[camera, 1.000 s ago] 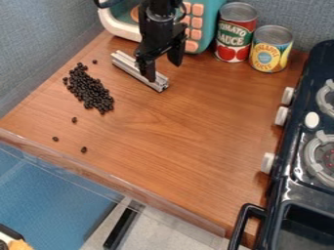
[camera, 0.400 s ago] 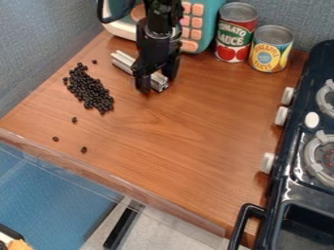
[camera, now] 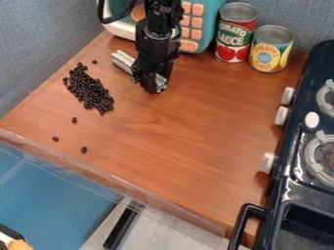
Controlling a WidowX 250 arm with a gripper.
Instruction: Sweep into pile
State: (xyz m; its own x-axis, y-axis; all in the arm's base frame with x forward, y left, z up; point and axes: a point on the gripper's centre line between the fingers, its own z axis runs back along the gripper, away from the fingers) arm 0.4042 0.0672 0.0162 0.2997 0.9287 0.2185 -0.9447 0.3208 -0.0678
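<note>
The black gripper (camera: 158,87) is low over the table's back left part, at the near right end of a silver metal bar (camera: 122,60). Its fingers are closed around that end, with a bit of silver showing between them, and part of the bar is hidden behind the gripper. The bar lies slantwise on the wooden surface. Left of it, dark beans (camera: 89,89) form a long, loose pile. One stray bean (camera: 94,62) lies behind the pile, and several others are scattered toward the front left, including one bean (camera: 84,150).
A teal toy appliance (camera: 191,27) stands behind the arm. To its right are a red can (camera: 235,34) and a yellow can (camera: 271,49). The toy stove (camera: 293,161) lines the right side. A clear raised strip (camera: 117,180) runs along the table's front edge (camera: 166,201).
The gripper has come down onto the bar's near end and turned a little. Its fingers, earlier wide apart, have drawn together around the bar. The beans have not moved.
</note>
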